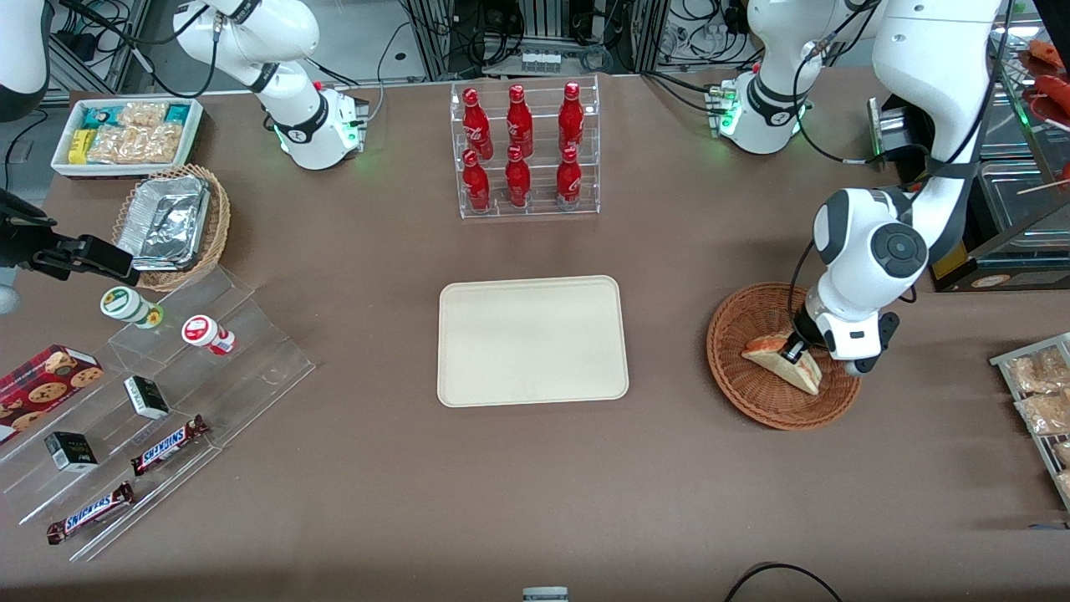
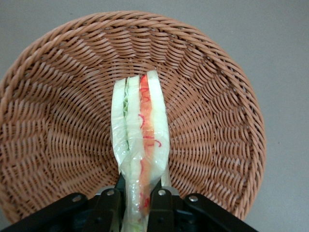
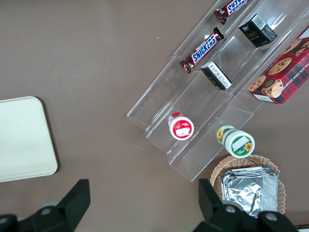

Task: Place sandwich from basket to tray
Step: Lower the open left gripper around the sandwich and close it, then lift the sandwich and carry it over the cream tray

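The sandwich [image 1: 786, 360] is a wrapped white-bread wedge with red-orange and green filling; it lies in the reddish-brown wicker basket [image 1: 736, 380] at the working arm's end of the table. My left gripper [image 1: 798, 352] is down in the basket and shut on the sandwich. In the left wrist view the two black fingers [image 2: 112, 208] pinch the narrow end of the sandwich [image 2: 141, 121], which stands on edge over the basket's woven floor [image 2: 63, 135]. The cream tray [image 1: 532, 340] lies flat in the middle of the table, beside the basket, with nothing on it.
A clear rack of red bottles [image 1: 522, 150] stands farther from the camera than the tray. A clear stepped shelf [image 1: 167, 393] with snack bars and cups, a foil-tray basket [image 1: 171, 226] and a white snack bin [image 1: 125, 135] lie toward the parked arm's end. Wrapped snacks [image 1: 1041, 393] lie near the basket.
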Action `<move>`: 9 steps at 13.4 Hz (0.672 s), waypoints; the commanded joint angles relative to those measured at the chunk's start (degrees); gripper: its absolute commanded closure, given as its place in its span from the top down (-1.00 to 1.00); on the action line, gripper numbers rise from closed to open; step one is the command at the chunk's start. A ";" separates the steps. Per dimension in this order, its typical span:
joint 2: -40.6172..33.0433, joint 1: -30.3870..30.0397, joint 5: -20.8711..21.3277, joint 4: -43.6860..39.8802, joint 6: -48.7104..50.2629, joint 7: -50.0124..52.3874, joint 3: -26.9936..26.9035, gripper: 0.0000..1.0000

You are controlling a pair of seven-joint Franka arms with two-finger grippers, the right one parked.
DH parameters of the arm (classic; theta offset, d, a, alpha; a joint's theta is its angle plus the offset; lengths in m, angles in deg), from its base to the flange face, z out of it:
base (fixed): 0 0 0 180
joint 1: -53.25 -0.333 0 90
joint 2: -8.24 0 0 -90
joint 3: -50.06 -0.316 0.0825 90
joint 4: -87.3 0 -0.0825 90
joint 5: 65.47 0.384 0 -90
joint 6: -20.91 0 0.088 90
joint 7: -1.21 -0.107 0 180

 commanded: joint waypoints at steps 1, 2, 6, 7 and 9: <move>-3.40 2.46 0.64 -5.80 10.47 -1.78 -0.26 -1.00; -3.49 2.91 0.64 -8.96 14.68 -1.88 -0.18 -1.00; -2.62 9.13 0.55 -19.60 23.07 -5.64 0.43 -1.00; -1.83 11.59 0.55 -21.11 23.94 -6.44 0.53 -1.00; -0.42 15.72 0.55 -22.61 24.04 -6.89 0.53 -1.00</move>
